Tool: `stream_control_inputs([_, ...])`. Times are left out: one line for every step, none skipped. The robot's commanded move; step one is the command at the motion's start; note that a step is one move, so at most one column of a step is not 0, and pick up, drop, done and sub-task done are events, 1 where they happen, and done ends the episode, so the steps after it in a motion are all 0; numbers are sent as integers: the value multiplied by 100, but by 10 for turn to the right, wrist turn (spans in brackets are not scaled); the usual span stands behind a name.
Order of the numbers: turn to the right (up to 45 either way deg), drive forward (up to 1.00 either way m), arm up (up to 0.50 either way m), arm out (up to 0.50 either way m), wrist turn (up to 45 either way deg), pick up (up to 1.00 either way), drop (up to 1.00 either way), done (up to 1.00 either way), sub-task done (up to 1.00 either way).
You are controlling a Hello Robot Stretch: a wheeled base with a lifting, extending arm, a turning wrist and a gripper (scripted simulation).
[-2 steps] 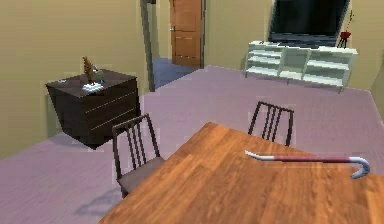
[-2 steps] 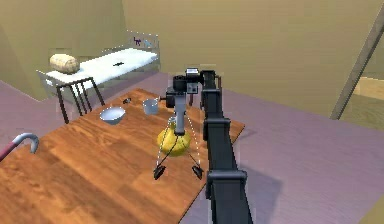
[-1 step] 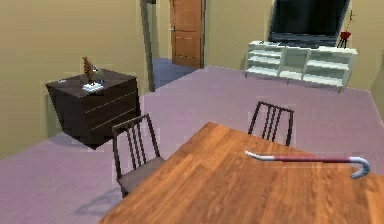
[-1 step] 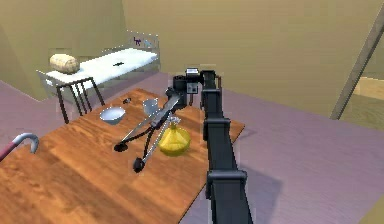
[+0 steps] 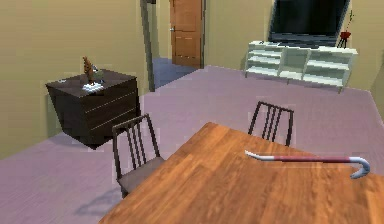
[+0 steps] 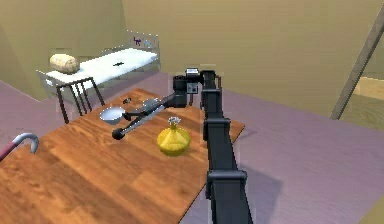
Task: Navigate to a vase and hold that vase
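Forward view, left to right: at nine o'clock you have a dark dresser (image 5: pixel 95 105) against the yellow wall, with a small brown figure (image 5: pixel 90 68) on its top. At twelve o'clock a wooden door (image 5: pixel 186 32) stands beyond the purple floor. Between one and two o'clock a white shelf unit (image 5: pixel 300 62) carries a dark television (image 5: pixel 308 20). Lower down, the left chair (image 5: pixel 135 150) and the right chair (image 5: pixel 271 122) sit at the far edges of the wooden tabletop (image 5: pixel 220 185). A red-shafted hooked bar (image 5: pixel 310 158) lies on that tabletop at four o'clock.

In the arm side view, the bar's grey hook lies at eight o'clock on the tabletop. At eleven o'clock a white bed (image 6: pixel 115 65) stands by the wall with a tan pillow (image 6: pixel 62 62) at its left end, and a dark chair (image 6: pixel 78 97) is at ten o'clock. A grey dish (image 6: pixel 112 115) rests on the tabletop, and the claw (image 6: pixel 125 125) reaches leftward right by it. The claw holds nothing; the dish and the wood lie behind its fingers. The yellow vase (image 6: pixel 174 138) stands upright on the tabletop near the picture's centre, at four o'clock from the claw's tips, just beside the arm (image 6: pixel 222 160).
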Motion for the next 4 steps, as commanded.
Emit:
stream_control_inputs([0,0,0,0,450,0,0,0,0])
stream_control_inputs([0,0,0,0,210,0,0,0,0])
stream_control_inputs([0,0,-30,0,0,0,0,0,0])
stream_control_inputs([0,0,0,0,0,100,0,0,0])
